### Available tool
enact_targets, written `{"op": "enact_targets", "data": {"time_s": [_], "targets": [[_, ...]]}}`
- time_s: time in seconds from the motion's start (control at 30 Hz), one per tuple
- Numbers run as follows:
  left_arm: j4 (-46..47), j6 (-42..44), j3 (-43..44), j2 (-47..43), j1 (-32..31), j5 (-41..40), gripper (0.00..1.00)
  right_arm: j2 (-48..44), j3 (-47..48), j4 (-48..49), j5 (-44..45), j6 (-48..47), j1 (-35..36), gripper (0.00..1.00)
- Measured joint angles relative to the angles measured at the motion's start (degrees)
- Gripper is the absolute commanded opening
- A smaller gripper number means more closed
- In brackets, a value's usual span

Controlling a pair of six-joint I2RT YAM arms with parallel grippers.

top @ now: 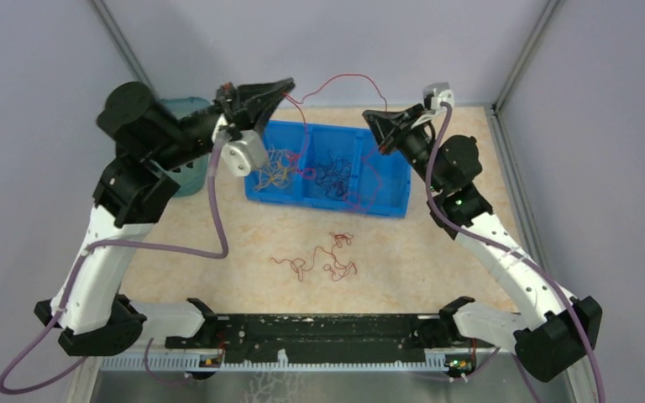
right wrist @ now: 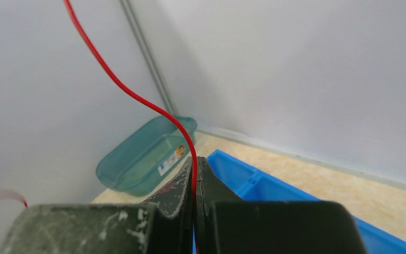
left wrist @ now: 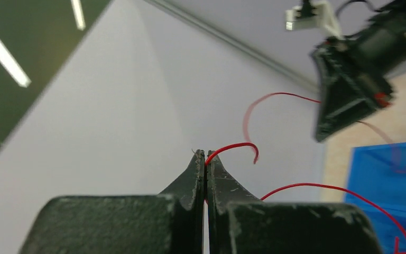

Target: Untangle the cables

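One red cable (top: 323, 256) is lying freed on the surface (top: 437, 260); left gripper (left wrist: 205, 153) & right gripper (right wrist: 194, 159) are pinching a second red strand (top: 344, 76) over the bin (top: 396, 180), orange tangle (top: 279, 168) & dark tangle (top: 334, 172) remaining inside.

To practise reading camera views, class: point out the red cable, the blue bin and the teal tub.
red cable (right wrist: 132, 95): right wrist view, its curved middle stretch.
blue bin (top: 386, 206): top external view, front wall.
teal tub (right wrist: 121, 166): right wrist view, side wall.

On the right gripper (right wrist: 194, 162) we found scuffed matt black plastic. The red cable (right wrist: 137, 99) looked smooth and glossy, the blue bin (right wrist: 264, 188) shiny plastic, the teal tub (right wrist: 137, 159) translucent plastic, the tabletop (right wrist: 317, 177) matt and speckled.
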Motion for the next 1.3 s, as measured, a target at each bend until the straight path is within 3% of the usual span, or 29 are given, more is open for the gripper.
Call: {"op": "enact_targets", "data": {"time_s": [0.2,0.4,0.87,1.03,1.3], "targets": [[-1.7,-13.8,-3.6,6.4,-1.4,2.6,0.0,0.5,2.7,0.2,1.1,2.0,-7.2,0.0],[2.2,-21.2,-4.5,16.4,-2.8,2.8,0.0,4.0,6.0,1.6,1.0,3.3,-13.1,0.0],[10.4,-23.4,-8.0,25.4,-4.9,0.3,0.0,18.7,2.2,6.0,-0.2,6.2,-17.7,0.01],[13.6,-23.5,-8.1,28.7,-4.9,-1.6,0.0,21.6,2.2,4.3,0.4,5.0,-17.7,0.44],[16.4,-25.0,-8.0,31.5,-5.0,-3.0,0.0,21.6,4.4,-9.6,5.7,2.6,-17.7,0.57]]}}
